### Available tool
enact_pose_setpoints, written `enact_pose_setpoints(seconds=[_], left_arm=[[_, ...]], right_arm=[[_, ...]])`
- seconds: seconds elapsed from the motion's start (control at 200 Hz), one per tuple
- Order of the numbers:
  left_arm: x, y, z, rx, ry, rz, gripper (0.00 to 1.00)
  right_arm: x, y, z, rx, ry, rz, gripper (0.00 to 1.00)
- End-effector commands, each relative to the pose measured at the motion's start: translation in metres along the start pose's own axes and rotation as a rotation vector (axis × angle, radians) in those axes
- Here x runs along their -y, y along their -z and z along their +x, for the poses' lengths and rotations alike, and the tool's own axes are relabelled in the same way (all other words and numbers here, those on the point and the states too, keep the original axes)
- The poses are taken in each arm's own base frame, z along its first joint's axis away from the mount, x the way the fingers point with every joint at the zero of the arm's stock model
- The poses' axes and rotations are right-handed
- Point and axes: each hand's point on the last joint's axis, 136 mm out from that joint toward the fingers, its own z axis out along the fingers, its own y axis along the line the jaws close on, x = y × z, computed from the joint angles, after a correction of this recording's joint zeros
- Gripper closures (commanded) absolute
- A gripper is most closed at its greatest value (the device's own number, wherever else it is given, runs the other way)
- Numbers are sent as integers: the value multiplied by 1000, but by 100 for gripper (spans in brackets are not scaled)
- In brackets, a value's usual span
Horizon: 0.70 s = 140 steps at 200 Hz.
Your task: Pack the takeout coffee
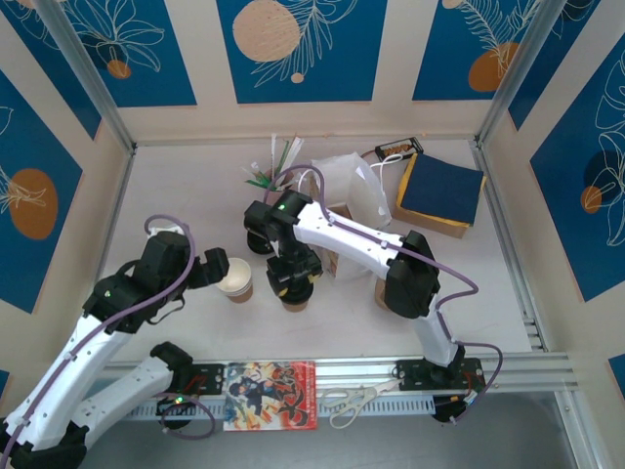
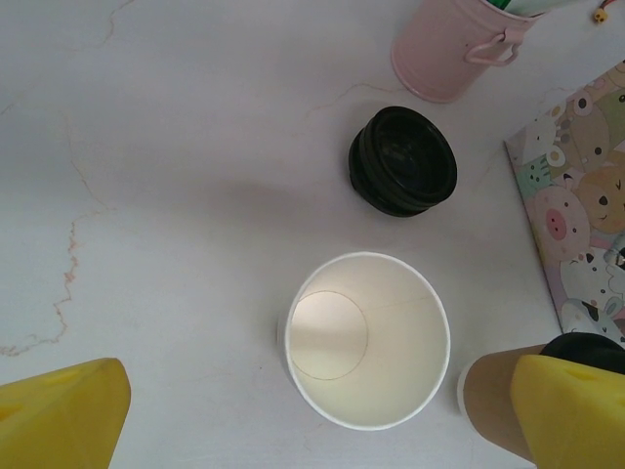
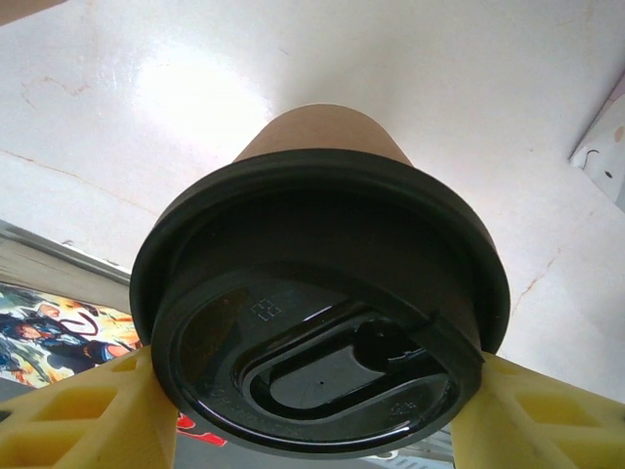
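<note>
Right gripper (image 3: pixel 317 410) pinches the lidded kraft cup (image 3: pixel 322 137) from both sides, by its black lid (image 3: pixel 322 322). Keep it upright and the squeeze light. Left gripper (image 2: pixel 317 396) is spread wide. The open takeout coffee cup (image 2: pixel 366 342) stands on the worktop (image 2: pixel 146 195) directly beneath it; centre on the rim before descending. Right arm is folded at the elbow, wrist angled down. Left forearm leans inward.

- white marbled table (image 1: pixel 176 195);
- open paper cup (image 2: pixel 368 339) upright, lidded brown cup (image 2: pixel 488 401) just beside;
- black lids (image 2: pixel 402 161), pink cup (image 2: pixel 447 44) beyond;
- white bag (image 1: pixel 352 186), blue pad (image 1: pixel 441 191) at far rt
</note>
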Motion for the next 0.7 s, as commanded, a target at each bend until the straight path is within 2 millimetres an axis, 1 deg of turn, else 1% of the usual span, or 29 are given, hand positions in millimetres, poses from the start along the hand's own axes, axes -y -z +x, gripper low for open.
enact_pose_setpoints(seconds=[0.0,0.31,0.44,0.595,0.695], left_arm=[[-4,-1,4,-12,22,-7,0],[-5,-3,6,-11,32,-11,0],[-5,-4,6,-10,32,-12,0],[-5,-6,8,-17,35,-9,0],[-4,-6,7,-14,35,-8,0]], right_arm=[[-4,-10,-1,-29,7,-17,36],[0,-19,-3,-40,10,-6,35],[0,-21,-4,-38,10,-3,33],[1,-28,-3,-50,6,-2,33],[2,-28,-3,-47,7,5,32]])
